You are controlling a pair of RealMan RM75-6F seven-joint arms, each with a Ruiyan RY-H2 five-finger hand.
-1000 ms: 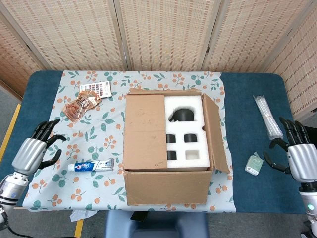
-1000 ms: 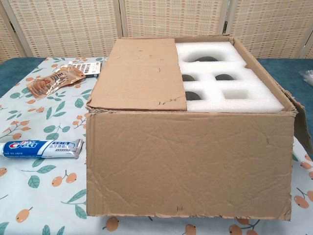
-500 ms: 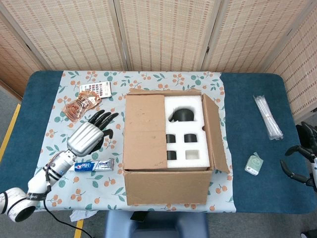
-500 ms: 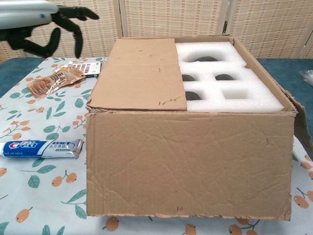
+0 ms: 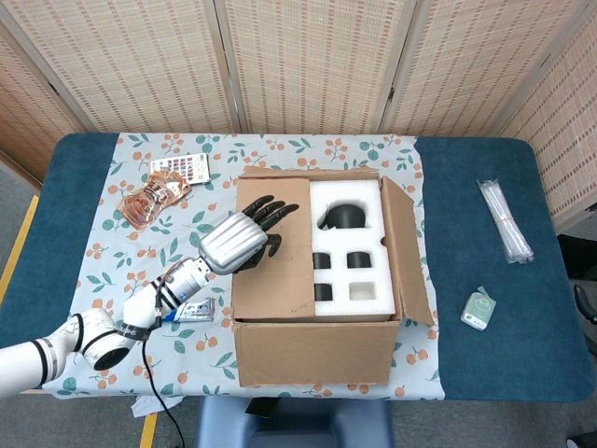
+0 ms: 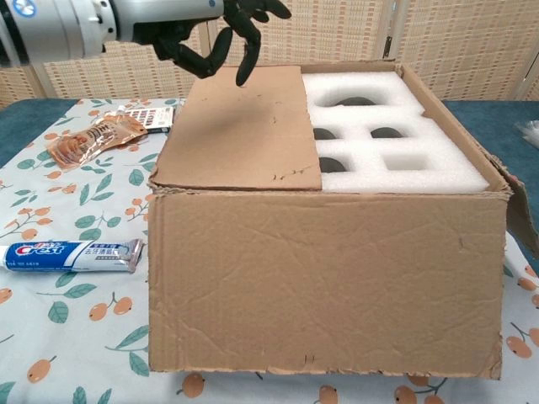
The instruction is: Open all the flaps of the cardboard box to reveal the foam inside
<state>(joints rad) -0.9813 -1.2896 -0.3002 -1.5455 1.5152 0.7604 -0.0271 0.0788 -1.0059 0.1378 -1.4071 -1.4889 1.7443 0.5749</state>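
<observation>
The cardboard box (image 5: 312,350) stands mid-table on the floral cloth. Its left flap (image 5: 270,247) lies flat and covers the left half. Its right flap (image 5: 406,252) stands open. White foam (image 5: 350,247) with dark cut-outs shows in the right half. My left hand (image 5: 244,238) hovers over the flat left flap with its fingers spread and holds nothing. In the chest view the left hand (image 6: 223,29) hangs above the flap (image 6: 240,126), apart from it, beside the foam (image 6: 396,135). Of my right hand (image 5: 590,308) only a dark sliver shows at the frame's right edge.
A toothpaste tube (image 6: 72,254) lies left of the box, partly under my left forearm in the head view. A snack packet (image 5: 149,199) and a colour card (image 5: 179,168) lie at the back left. A clear packet (image 5: 504,219) and a small green tag (image 5: 478,310) lie right of the box.
My left hand has swung from the table's left edge rightward over the flat left flap. My right hand has drawn back almost out of the frame.
</observation>
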